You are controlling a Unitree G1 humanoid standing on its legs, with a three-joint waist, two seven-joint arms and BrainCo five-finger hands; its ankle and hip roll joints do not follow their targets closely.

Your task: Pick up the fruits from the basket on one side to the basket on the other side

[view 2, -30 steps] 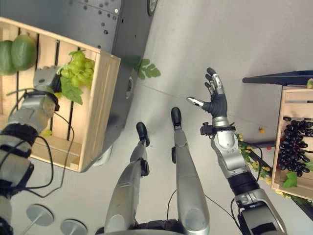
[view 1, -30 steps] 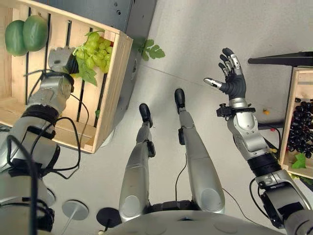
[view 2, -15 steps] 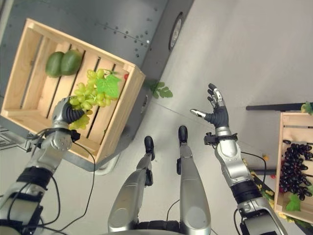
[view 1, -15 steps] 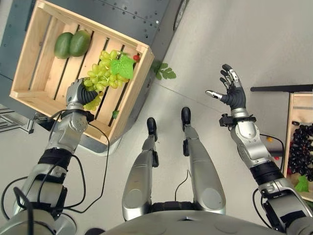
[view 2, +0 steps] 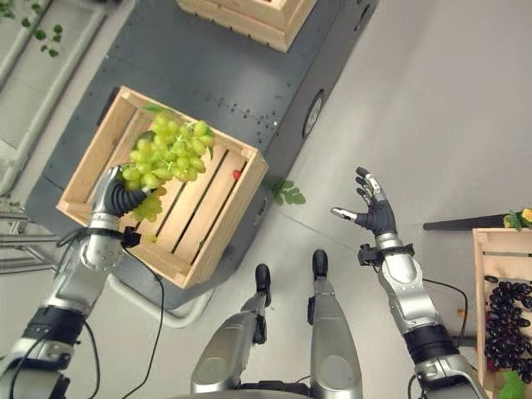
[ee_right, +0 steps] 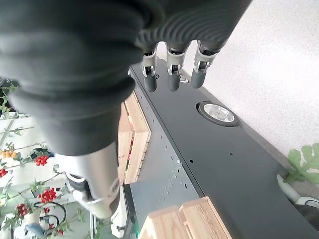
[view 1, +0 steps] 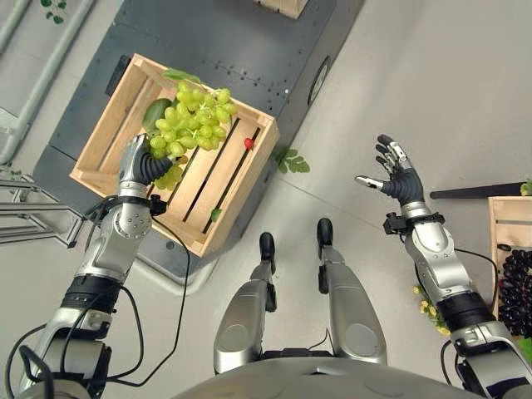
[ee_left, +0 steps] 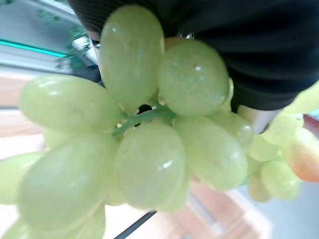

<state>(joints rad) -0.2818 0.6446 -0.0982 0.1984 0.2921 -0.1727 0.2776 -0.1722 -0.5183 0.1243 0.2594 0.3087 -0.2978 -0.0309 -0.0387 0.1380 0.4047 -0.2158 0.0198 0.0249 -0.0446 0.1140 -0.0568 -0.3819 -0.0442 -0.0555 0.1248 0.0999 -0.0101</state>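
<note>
My left hand (view 1: 137,162) is shut on a bunch of green grapes (view 1: 189,116) and holds it up over the wooden crate (view 1: 218,170) on the left. Up close, the grapes (ee_left: 144,149) hang right against the hand's dark cover. In the crate, a green fruit (view 1: 155,112) is partly hidden behind the bunch, and a small red fruit (view 1: 248,143) lies near the right wall. My right hand (view 1: 399,179) is open in mid-air, fingers (ee_right: 172,74) spread and holding nothing. A second crate (view 2: 480,274) at the far right holds dark grapes (view 2: 505,320).
The left crate sits on a dark grey metal platform (view 1: 233,50). Another wooden crate (view 2: 249,17) stands at the platform's far end. A green leaf (view 1: 291,160) lies on the floor by the platform. A black bar (view 1: 478,191) lies beside the right crate.
The camera has swung, shifting the whole scene. My left hand has lifted the grape bunch out of the crate's corner and holds it higher. The right hand stays open.
</note>
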